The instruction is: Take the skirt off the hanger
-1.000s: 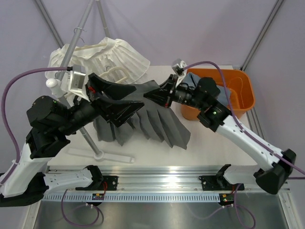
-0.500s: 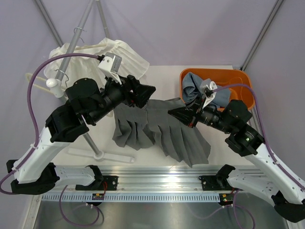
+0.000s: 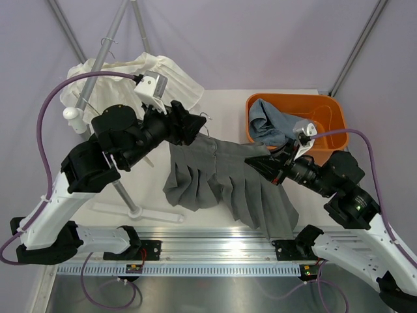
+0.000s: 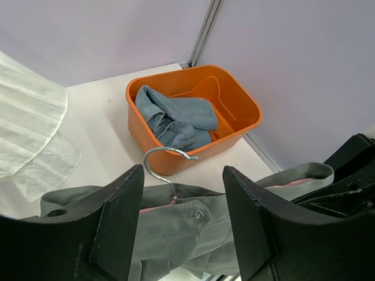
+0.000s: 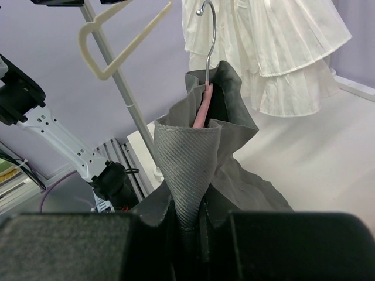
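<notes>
Skirt (image 3: 221, 179), grey and pleated, hangs stretched over the counter (image 3: 228, 111) between the two arms, its waistband on a pink hanger (image 5: 202, 108) whose metal hook (image 4: 167, 149) sticks up. Left jaws stand apart, straddling the buttoned waistband and the hook without clamping either. Right jaws are pressed together on a fold of the waistband at the skirt's other end. Behind them an orange bin (image 3: 332, 111) holds a blue cloth (image 3: 270, 124), and a white dress (image 3: 166, 75) hangs at the back left.
</notes>
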`<state>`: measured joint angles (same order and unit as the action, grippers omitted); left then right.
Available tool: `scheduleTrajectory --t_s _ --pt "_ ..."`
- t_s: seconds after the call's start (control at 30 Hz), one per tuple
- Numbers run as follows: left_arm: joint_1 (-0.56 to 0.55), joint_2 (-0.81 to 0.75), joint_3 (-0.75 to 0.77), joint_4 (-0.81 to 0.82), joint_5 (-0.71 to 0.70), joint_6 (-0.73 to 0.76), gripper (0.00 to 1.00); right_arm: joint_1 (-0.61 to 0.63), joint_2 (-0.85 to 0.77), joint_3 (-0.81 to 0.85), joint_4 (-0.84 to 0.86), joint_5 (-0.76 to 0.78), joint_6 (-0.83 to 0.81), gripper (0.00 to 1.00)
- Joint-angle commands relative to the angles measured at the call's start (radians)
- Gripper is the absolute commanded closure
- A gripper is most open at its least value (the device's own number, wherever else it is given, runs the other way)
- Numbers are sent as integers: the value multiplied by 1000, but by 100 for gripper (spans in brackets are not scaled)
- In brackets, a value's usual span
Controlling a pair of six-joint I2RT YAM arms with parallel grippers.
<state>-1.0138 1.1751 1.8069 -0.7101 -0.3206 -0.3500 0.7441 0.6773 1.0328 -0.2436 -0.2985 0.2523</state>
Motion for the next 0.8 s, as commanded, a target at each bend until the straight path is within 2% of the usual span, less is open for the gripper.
scheduleTrajectory --t_s 0.0,0.2,0.27,0.77 --pt "0 -12 -3 -12 -14 6 43 -2 -31 10 72 33 -2 100" --pt "0 -29 -67 14 44 -9 49 -3 -45 18 90 35 2 100" --pt "0 -9 -66 5 57 -12 55 -2 -53 15 102 26 2 100" --pt "0 57 -87 8 107 -84 60 -2 -78 16 115 15 1 100"
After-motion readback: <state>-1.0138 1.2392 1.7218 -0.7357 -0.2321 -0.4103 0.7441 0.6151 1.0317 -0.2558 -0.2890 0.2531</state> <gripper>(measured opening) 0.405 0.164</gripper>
